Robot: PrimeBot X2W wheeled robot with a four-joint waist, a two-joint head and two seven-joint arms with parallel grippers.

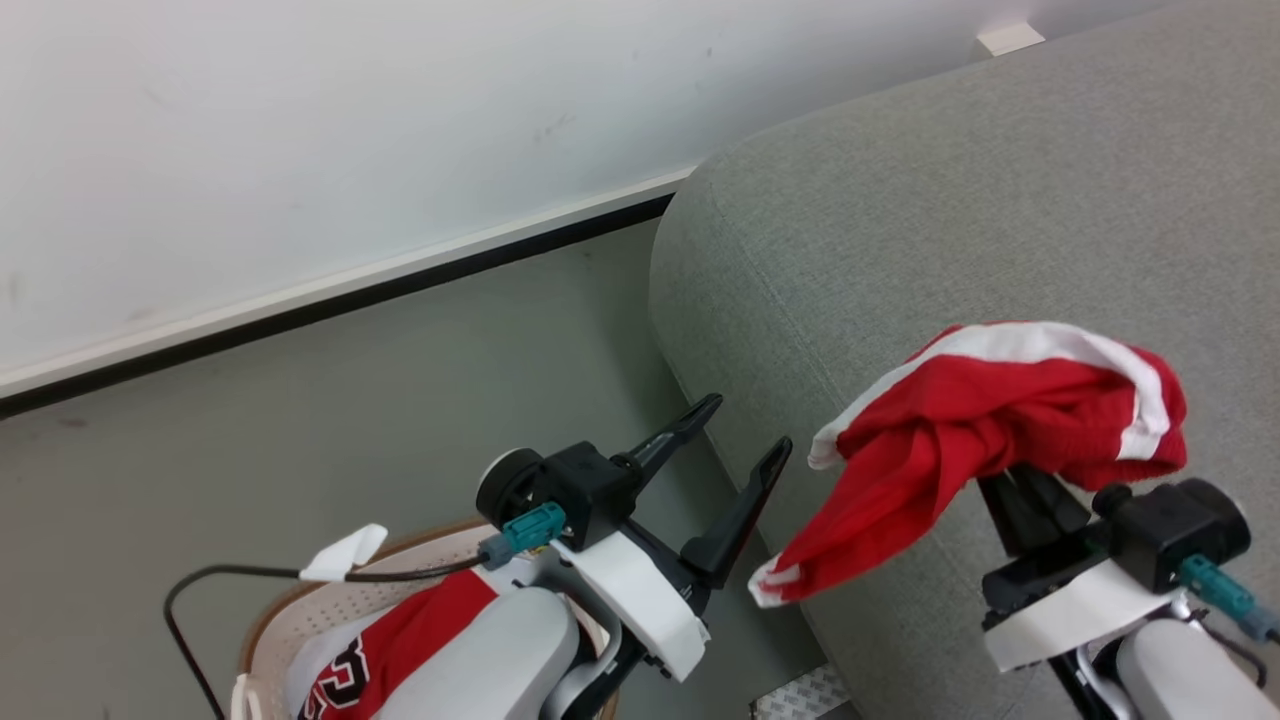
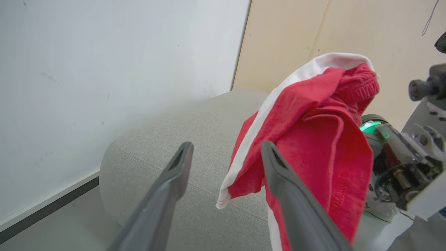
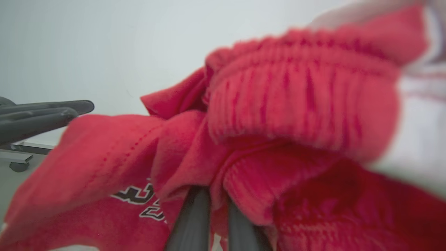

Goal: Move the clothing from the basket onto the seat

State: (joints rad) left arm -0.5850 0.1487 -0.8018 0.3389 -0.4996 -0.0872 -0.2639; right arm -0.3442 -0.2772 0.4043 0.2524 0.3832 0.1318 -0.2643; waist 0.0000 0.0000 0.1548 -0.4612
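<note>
My right gripper is shut on a red garment with white bands, held just above the grey seat. The cloth drapes over its fingers and hangs left past the seat's edge. In the right wrist view the fingers vanish into bunched red fabric. My left gripper stands open and empty between basket and seat; its wrist view shows the garment just right of it. The basket sits at lower left under my left forearm, holding a red jersey with black-and-white print.
A white wall with a dark baseboard runs behind the grey floor. A black cable loops over the basket. A metal plate lies at the seat's foot. A beige panel stands behind the seat.
</note>
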